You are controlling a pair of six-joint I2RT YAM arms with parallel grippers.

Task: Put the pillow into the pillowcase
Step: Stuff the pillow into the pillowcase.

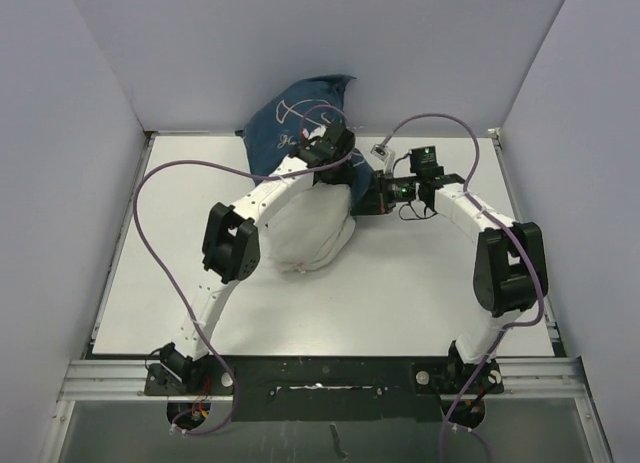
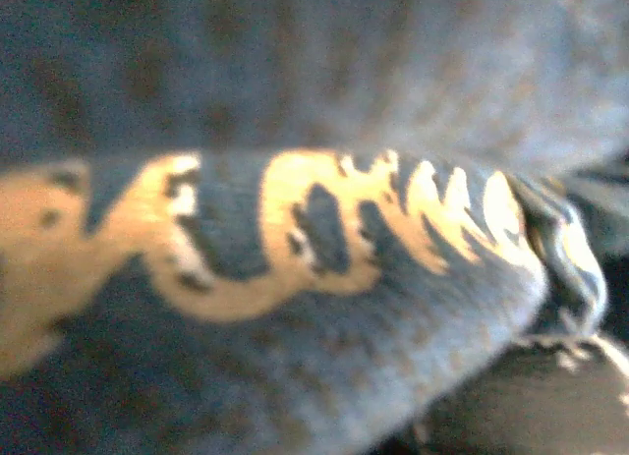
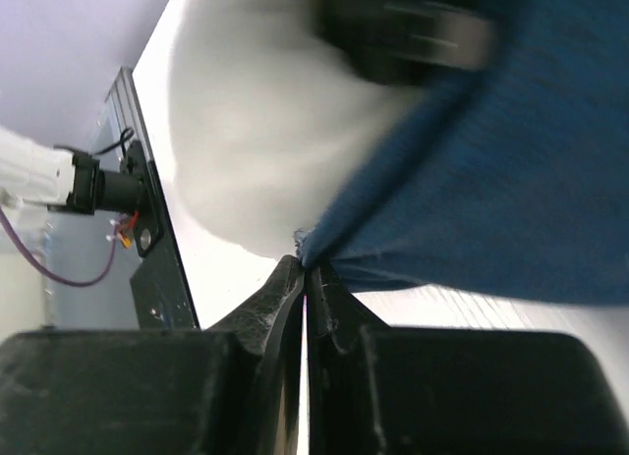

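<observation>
1. The pillow (image 1: 312, 233) lies on the white table (image 1: 430, 303) between the two arms. Its near end is bare and its far end is tucked under the pillowcase (image 1: 295, 108), which bunches up toward the back wall.
2. The right gripper (image 3: 307, 266) has its jaws pressed together on a corner of the pillowcase hem, just beside the pillow's right flank. The navy cloth pulls taut away from that pinch.
3. The left gripper (image 1: 333, 143) sits at the far end of the pillow, against the navy cloth. Its wrist view is filled with blurred printed fabric and shows no fingers, so I cannot tell how its jaws stand or whether they hold anything.
4. The pillow looks light, soft and bulky. It will likely squash and bulge rather than slide as one block, so a pinch on a corner or a fold of its cover should suit best.
5. The pillowcase looks thin and limp, and its mouth will probably collapse unless the hem is held at two spread points. A narrow pinch on the hem could slip when pulled.
</observation>
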